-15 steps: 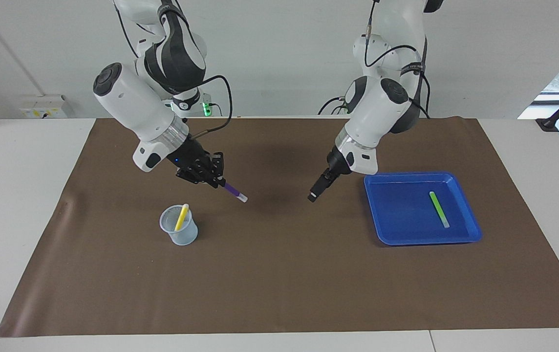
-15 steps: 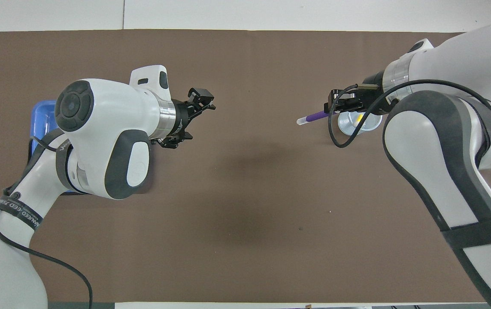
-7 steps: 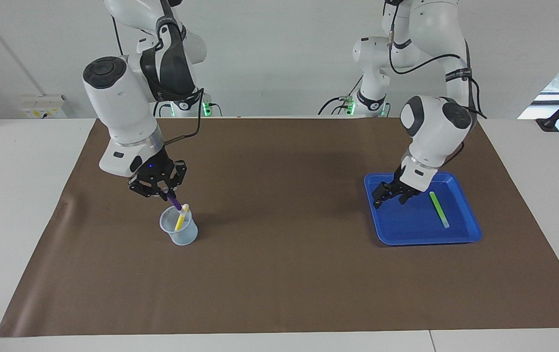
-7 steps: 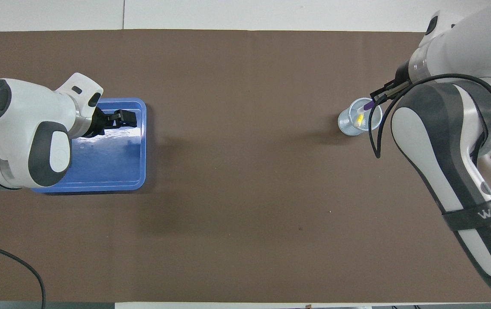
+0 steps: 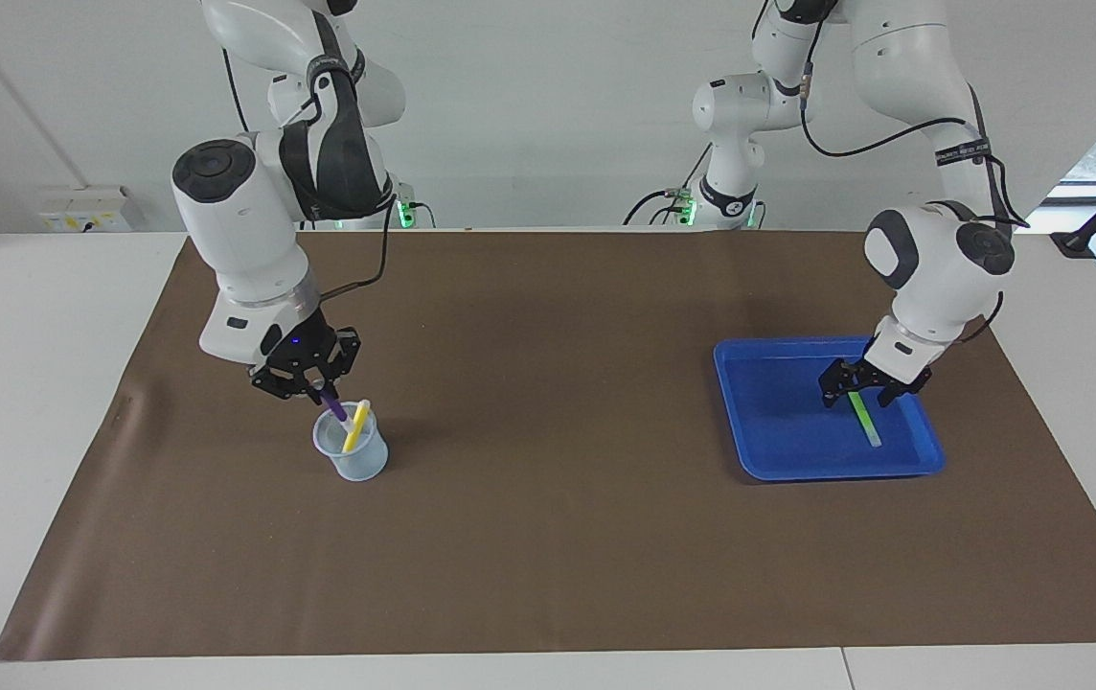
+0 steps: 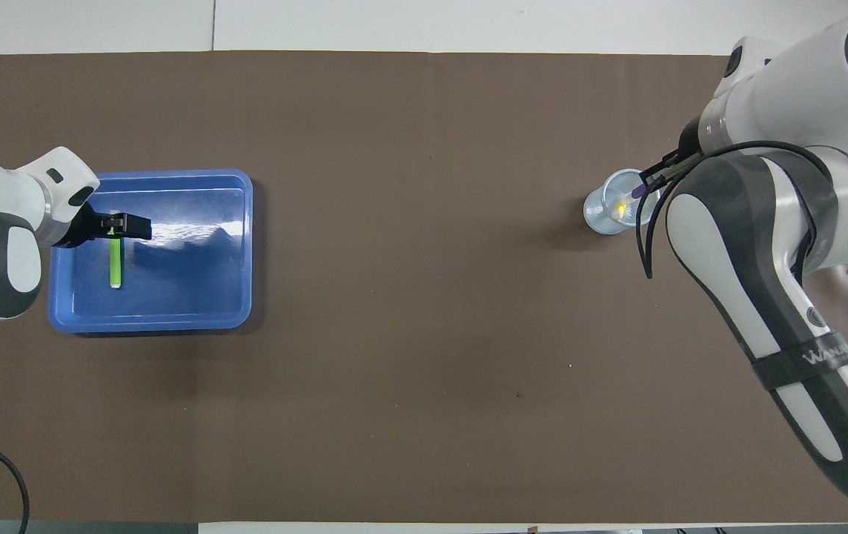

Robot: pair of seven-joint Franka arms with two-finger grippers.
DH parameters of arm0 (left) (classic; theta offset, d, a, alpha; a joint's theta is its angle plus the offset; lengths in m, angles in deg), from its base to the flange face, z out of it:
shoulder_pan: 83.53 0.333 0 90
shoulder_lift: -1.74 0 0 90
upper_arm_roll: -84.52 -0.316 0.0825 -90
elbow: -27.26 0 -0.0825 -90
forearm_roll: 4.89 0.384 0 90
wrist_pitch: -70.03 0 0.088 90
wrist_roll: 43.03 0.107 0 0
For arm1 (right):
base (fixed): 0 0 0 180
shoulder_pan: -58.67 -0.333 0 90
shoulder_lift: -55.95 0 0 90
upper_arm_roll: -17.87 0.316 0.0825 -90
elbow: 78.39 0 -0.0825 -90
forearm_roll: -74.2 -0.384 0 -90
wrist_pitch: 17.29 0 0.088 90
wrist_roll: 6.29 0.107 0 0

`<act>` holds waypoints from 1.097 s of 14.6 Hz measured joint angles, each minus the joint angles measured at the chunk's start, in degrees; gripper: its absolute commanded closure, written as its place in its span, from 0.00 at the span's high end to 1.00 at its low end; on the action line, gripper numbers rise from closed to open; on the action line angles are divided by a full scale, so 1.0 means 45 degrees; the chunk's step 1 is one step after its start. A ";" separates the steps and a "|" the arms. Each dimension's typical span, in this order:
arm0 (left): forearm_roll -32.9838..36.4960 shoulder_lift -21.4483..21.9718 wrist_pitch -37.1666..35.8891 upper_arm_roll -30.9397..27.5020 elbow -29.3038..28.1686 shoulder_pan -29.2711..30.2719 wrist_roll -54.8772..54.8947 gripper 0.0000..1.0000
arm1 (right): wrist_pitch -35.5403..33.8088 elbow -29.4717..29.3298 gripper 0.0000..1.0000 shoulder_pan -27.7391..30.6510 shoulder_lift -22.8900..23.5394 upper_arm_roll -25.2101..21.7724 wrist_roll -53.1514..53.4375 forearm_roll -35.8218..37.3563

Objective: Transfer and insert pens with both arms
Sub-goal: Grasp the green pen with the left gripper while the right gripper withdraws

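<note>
Mat (image 5: pixel 548 537): brown, covers table.
Tray (image 5: pixel 768 450): blue, at left arm's end; holds light green pen (image 5: pixel 862 414), not yet moved.
Cup (image 5: pixel 353 458): clear, at right arm's end; yellow pen (image 5: pixel 354 427) in, done.
Right gripper (image 5: pixel 310 381): over cup, gripping purple pen (image 5: pixel 335 406), tip entering cup, not released.
Left gripper (image 5: pixel 869 391): fingers spread astride green pen, not clamped. Est. one of three done; one mid-insert, one left.

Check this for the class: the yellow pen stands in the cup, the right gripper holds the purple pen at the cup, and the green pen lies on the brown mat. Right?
One slip: the green pen lies in the blue tray, not on the mat, under the left gripper, as the facing view shows. The yellow pen in the cup and the right gripper with the purple pen are right.
</note>
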 measured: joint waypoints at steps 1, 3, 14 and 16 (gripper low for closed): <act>0.0086 -0.0155 0.0008 0.0000 0.0001 0.0147 0.0000 1.00 | 0.0090 0.0161 0.00 0.0054 -0.0027 -0.0001 -0.0002 0.0000; 0.0144 -0.0470 0.0028 0.0001 0.0002 0.0500 0.0001 1.00 | 0.0145 0.0397 0.12 0.0133 -0.0096 0.0002 -0.0003 0.0000; 0.0146 -0.0684 -0.0016 0.0064 -0.0199 0.0726 0.0001 0.00 | 0.0197 0.0368 1.00 0.0141 -0.0335 0.0023 -0.0004 -0.3357; 0.0148 -0.0656 -0.0017 0.0071 -0.0216 0.0725 0.0001 0.00 | 0.0197 0.0348 1.00 0.0138 -0.0338 0.0027 0.0272 -0.5037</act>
